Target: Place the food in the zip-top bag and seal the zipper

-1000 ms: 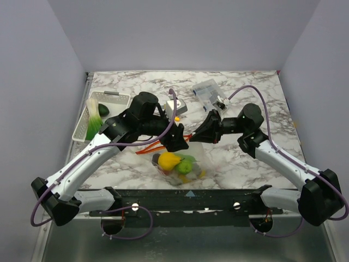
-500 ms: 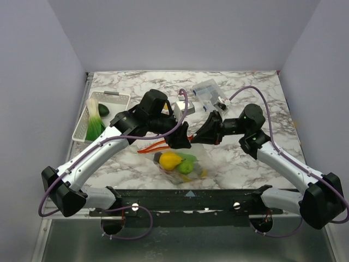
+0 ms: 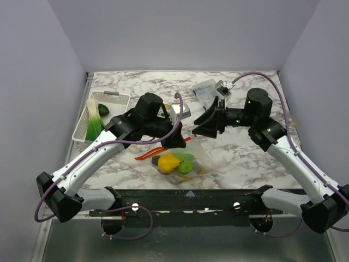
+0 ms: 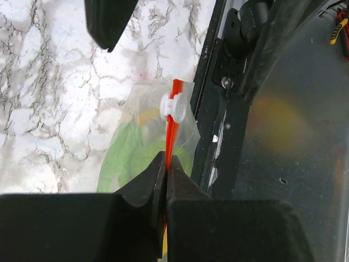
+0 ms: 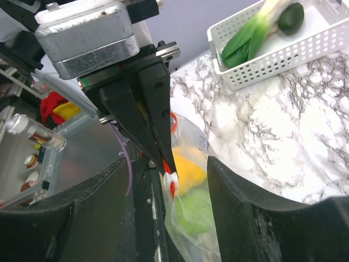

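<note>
The zip-top bag (image 3: 184, 164) hangs from my left gripper above the table's near edge with yellow food (image 3: 169, 161) and green food (image 3: 186, 164) inside. My left gripper (image 3: 179, 143) is shut on the orange-red zipper (image 4: 173, 131), just behind its white slider (image 4: 173, 105). The zipper's far end (image 3: 148, 155) trails to the left. My right gripper (image 3: 200, 129) hangs open above and to the right of the bag, touching nothing. In the right wrist view, the slider (image 5: 170, 178) and the yellow food (image 5: 190, 168) show between its spread fingers (image 5: 248, 207).
A white basket (image 3: 112, 96) at the back left holds a green-and-white leek (image 3: 94, 121) and a dark green piece (image 3: 103, 110). A small clear box with blue edges (image 3: 206, 89) stands at the back. A grey camera (image 3: 180, 111) sits on the left wrist.
My left gripper has closed on the zipper. My right gripper has opened, let go at the bag's mouth, and drawn back up to the right.
</note>
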`<move>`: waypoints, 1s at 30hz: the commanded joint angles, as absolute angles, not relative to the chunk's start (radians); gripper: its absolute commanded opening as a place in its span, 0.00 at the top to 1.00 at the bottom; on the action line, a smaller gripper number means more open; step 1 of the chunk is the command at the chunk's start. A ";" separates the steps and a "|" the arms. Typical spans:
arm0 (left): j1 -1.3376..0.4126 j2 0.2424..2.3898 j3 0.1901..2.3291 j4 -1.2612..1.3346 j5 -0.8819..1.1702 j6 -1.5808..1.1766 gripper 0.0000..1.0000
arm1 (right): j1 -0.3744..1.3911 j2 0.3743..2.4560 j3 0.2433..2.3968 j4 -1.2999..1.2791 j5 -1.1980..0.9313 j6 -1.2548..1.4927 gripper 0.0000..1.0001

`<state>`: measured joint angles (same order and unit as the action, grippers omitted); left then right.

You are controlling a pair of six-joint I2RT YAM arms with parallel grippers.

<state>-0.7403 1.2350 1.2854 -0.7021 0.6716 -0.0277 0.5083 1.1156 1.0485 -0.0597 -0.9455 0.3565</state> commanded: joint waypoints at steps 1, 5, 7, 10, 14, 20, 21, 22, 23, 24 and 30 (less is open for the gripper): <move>-0.738 1.205 1.281 -0.680 0.709 -0.036 1.00 | 0.508 1.101 1.142 -0.356 -0.871 0.282 0.37; -0.738 1.190 1.271 -0.669 0.739 -0.045 1.00 | 0.508 1.129 1.217 -0.464 -0.925 0.178 0.40; -0.738 1.185 1.267 -0.668 0.736 -0.046 1.00 | 0.511 1.156 1.250 -0.497 -0.950 0.153 0.41; -0.738 1.184 1.264 -0.670 0.731 -0.049 1.00 | 0.556 1.218 1.309 -0.563 -0.938 0.114 0.41; -0.738 1.184 1.264 -0.670 0.732 -0.049 1.00 | 0.598 1.274 1.357 -0.618 -0.903 0.071 0.43; -0.739 1.182 1.259 -0.672 0.735 -0.050 1.00 | 0.601 1.309 1.385 -0.645 -0.909 0.059 0.57; -0.738 1.181 1.256 -0.672 0.734 -0.049 1.00 | 0.601 1.311 1.387 -0.648 -0.910 0.060 0.60; -0.738 1.180 1.254 -0.672 0.733 -0.049 1.00 | 0.601 1.314 1.389 -0.650 -0.908 0.062 0.61; -0.738 1.179 1.253 -0.672 0.732 -0.049 1.00 | 0.601 1.315 1.391 -0.653 -0.907 0.066 0.62; -0.738 1.180 1.252 -0.672 0.732 -0.048 1.00 | 0.601 1.318 1.394 -0.660 -0.905 0.068 0.65; -0.738 1.180 1.253 -0.673 0.732 -0.047 1.00 | 0.601 1.325 1.419 -0.705 -0.916 0.056 0.76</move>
<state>-0.7399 1.2041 1.2591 -0.6956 0.6933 -0.0498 0.5987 1.3170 1.3777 -0.6491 -0.9134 0.0711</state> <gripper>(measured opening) 0.014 0.271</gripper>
